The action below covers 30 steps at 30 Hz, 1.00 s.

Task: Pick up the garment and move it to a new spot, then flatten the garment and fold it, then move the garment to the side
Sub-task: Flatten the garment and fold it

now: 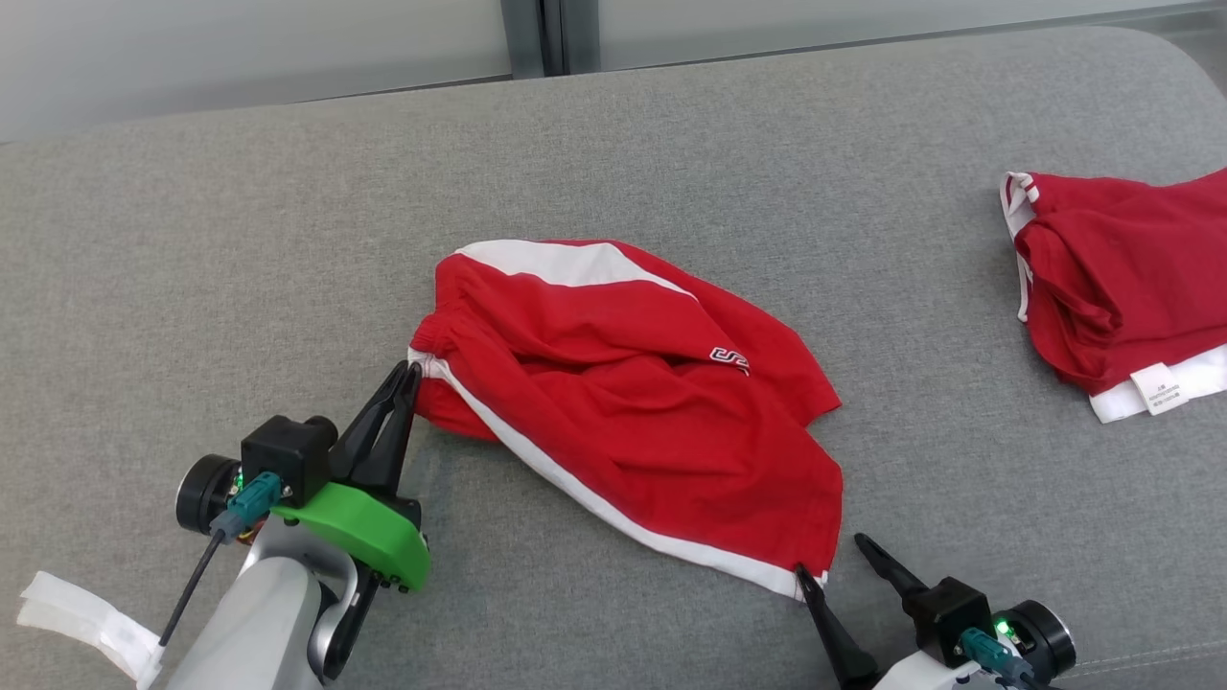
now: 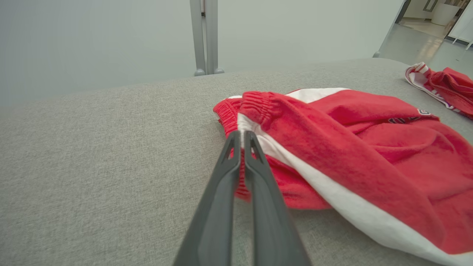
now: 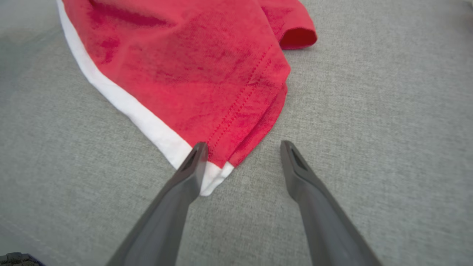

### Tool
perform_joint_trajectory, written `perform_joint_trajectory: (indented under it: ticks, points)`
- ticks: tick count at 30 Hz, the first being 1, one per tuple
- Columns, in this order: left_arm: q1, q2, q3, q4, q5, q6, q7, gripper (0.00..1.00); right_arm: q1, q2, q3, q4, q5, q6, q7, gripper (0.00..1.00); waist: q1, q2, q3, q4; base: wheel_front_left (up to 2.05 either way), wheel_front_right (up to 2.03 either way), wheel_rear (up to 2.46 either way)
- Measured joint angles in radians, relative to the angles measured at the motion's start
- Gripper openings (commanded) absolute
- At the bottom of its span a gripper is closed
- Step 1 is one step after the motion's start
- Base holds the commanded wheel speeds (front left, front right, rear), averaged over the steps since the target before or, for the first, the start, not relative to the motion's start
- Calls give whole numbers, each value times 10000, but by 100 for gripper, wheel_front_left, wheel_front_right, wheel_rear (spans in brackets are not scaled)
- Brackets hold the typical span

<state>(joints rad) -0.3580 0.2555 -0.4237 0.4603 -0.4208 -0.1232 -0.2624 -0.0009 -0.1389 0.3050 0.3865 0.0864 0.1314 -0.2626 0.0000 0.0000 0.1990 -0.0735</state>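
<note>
I read left jaws pinched tight on the garment (image 1: 623,383) at its waistband corner; right jaws spread wide, hem corner between them, nothing gripped.

You have the garment (image 1: 633,402) lying mid-way on the cushion (image 1: 240,268); at its 8 o'clock the left gripper (image 1: 410,374) meets its waistband corner; at its 5 o'clock the right gripper (image 1: 830,556) sits at the hem corner; a second garment (image 1: 1122,287) lies well apart at 3 o'clock.
</note>
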Motion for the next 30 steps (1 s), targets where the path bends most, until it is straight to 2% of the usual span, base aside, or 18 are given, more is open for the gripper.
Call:
perform_joint_trajectory:
  ticks: [7, 20, 21, 22, 23, 30]
  points:
    - [65, 59, 4, -15, 75, -44, 0, 0, -117, -140, 721, 125, 261, 0, 0, 100, 0, 0, 56, 56, 0, 0, 0]
    - [144, 13, -163, 2, 13, -59, 0, 0, -378, -625, 1423, 558, 77, -6, -33, 100, 0, 0, -76, 228, 0, 0, 0]
    - [145, 13, -180, 2, 4, -59, 0, 0, -420, -662, 1480, 621, 33, -8, -35, 85, 0, 0, -85, 242, 0, 0, 0]
    - [146, 10, -186, 4, 2, -59, 0, 0, -454, -686, 1524, 683, -12, -8, -44, 35, 0, 0, -92, 254, 0, 0, 0]
    - [146, 8, -192, 2, -4, -59, 0, 0, -493, -711, 1588, 738, -77, -8, -48, 0, 0, 0, -95, 270, 0, 0, 0]
    - [149, 29, -174, -8, -6, -59, 0, 0, -683, -725, 1486, 654, 67, 6, -31, 0, 0, 0, -135, 376, 0, 0, 0]
